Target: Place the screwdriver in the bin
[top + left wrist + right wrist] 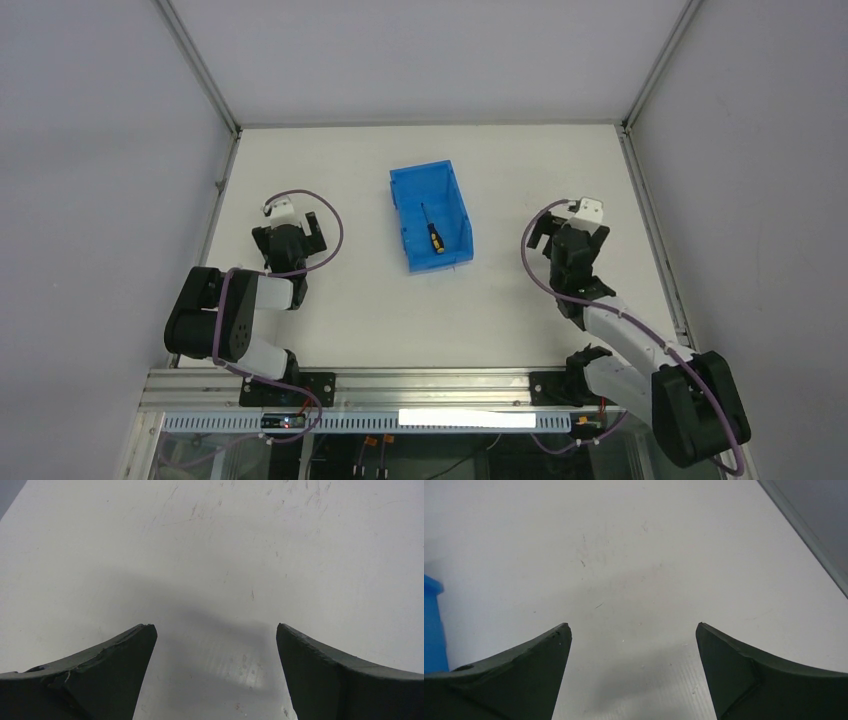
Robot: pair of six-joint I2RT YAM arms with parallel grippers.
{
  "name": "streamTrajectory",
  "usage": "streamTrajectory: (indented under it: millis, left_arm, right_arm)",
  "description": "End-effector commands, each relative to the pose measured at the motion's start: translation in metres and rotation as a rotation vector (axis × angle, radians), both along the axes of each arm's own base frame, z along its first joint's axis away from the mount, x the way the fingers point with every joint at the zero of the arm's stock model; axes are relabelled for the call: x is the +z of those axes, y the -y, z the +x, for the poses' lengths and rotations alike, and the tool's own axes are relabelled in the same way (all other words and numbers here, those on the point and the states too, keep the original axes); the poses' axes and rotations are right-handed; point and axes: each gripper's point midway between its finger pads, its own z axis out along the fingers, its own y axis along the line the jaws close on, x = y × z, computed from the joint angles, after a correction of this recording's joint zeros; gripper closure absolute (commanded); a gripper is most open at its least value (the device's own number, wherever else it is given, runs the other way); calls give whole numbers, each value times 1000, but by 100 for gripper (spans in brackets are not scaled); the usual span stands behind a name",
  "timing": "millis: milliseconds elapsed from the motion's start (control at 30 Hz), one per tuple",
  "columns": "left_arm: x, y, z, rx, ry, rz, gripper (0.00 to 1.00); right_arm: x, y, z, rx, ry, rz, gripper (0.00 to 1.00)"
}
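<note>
Top external: the screwdriver point(433, 236) lies in the bin point(421, 180), left gripper point(288, 228) at nine and right gripper point(568, 226) at three o'clock gape empty, so likely only retreat remains.

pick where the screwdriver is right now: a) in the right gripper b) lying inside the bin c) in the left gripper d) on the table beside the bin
B: the screwdriver lies inside the bin, while the left gripper and right gripper are open and hold nothing.
</note>
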Motion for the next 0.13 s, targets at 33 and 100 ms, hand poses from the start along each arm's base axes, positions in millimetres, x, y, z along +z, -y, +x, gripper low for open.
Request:
streamTrajectory:
  millis: [33,100]
  left_arm:
    - [14,3,9,3,48,-12,1]
    - [14,3,9,2,48,-11,1]
  right_arm:
    - [34,16,14,-110,142,-1,2]
    - [34,13,15,-90,141,-8,2]
